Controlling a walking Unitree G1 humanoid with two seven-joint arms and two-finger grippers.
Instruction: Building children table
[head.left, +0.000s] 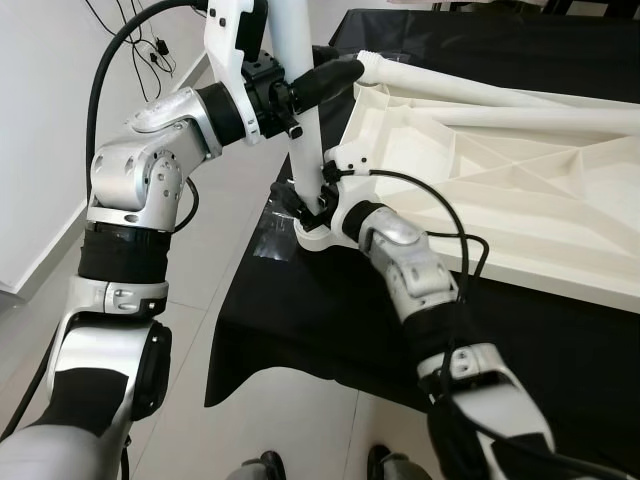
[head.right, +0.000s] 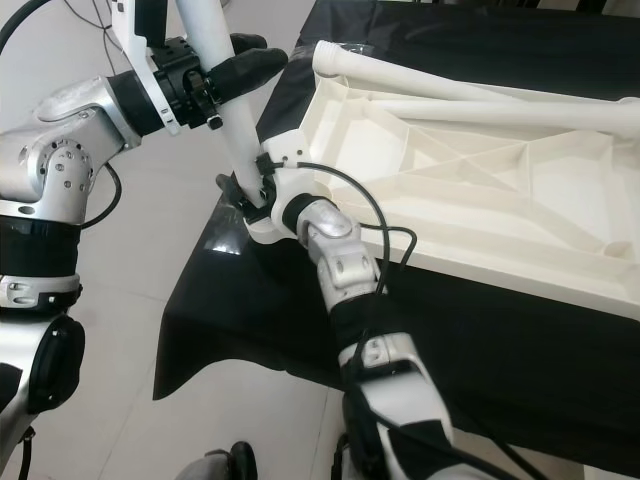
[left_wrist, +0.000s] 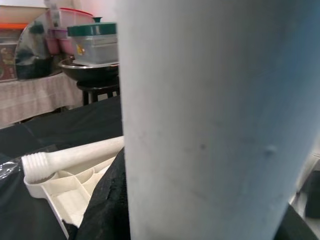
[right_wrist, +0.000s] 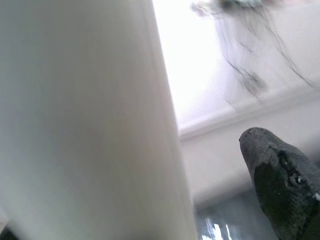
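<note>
The white tabletop (head.left: 480, 170) lies upside down on a black-clothed table (head.left: 300, 330). A white table leg (head.left: 300, 100) stands upright in the socket at its near left corner (head.left: 318, 235). My left gripper (head.left: 300, 85) is shut on the table leg high up; the leg (left_wrist: 210, 120) looms close in the left wrist view. My right gripper (head.left: 312, 205) sits at the leg's base, just above the socket. In the right wrist view one black fingertip (right_wrist: 280, 190) stands apart from the leg (right_wrist: 85, 120), so this gripper is open around it.
Two more white legs (head.left: 470, 95) lie across the upturned tabletop, one with a threaded end (left_wrist: 37, 162). Pale tiled floor (head.left: 230, 440) lies left of the table, and cables hang on the wall (head.left: 150, 45). Pots and lidded boxes (left_wrist: 92, 42) stand beyond.
</note>
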